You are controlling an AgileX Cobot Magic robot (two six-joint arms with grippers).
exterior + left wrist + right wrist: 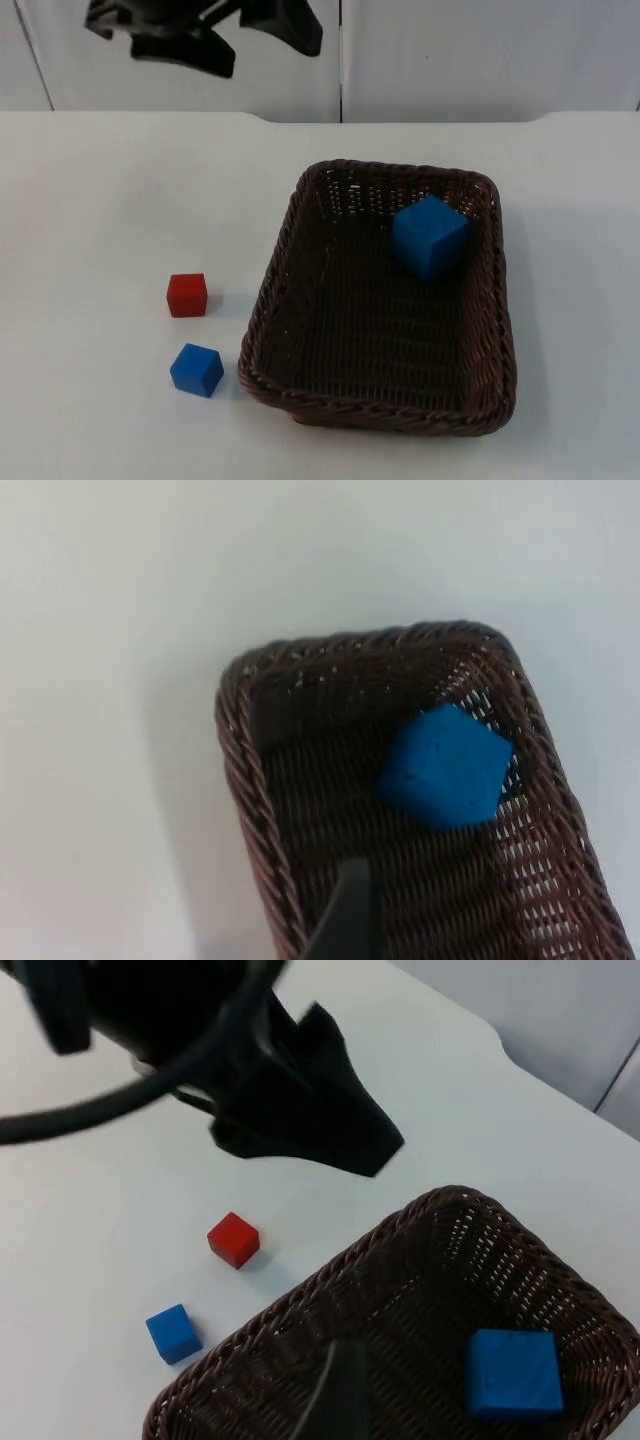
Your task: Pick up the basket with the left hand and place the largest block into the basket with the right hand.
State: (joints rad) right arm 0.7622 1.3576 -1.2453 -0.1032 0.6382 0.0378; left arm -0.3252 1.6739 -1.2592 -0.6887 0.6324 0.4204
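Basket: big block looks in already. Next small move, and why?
Probably pull both arms back and stop. The large blue block already sits inside the basket, which rests on the table; the small red block and small blue block stay outside.

The left gripper (215, 45) is cut off by the top view's upper edge, its fingers unreadable.

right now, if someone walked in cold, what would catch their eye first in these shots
The dark brown wicker basket on the white table draws the eye first, with the large blue block lying inside it near its far right corner. To the basket's left, on the table, sit a small red block and, nearer the camera, a small blue block. The left hand hangs high above the table's far edge.
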